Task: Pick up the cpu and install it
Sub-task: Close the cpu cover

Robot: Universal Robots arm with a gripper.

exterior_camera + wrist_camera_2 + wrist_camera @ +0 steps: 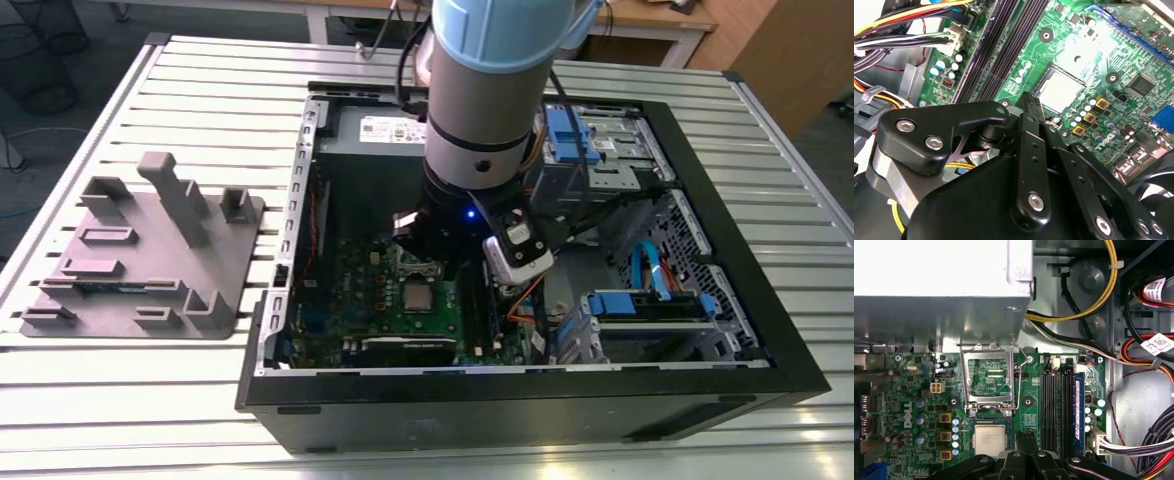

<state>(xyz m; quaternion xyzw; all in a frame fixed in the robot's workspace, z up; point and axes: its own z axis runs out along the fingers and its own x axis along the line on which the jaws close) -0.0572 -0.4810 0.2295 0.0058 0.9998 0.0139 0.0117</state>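
Note:
The cpu (990,439) is a small silvery square lying flat in its socket on the green motherboard (919,390); the second wrist view has the cpu (1061,90) too, and the exterior view shows the cpu (418,297) inside the case. The silver socket frame (988,377) stands flipped open just beyond it. My gripper (1026,439) hovers a little above the board at the chip's edge, shut, with nothing between its black fingers (1030,107).
The open black computer case (534,395) lies on a slatted metal table. A silver power supply (929,270), memory slots (1056,400) and cable bundles (1149,345) crowd the board. A grey plastic tray (147,250) with posts sits at the exterior view's left.

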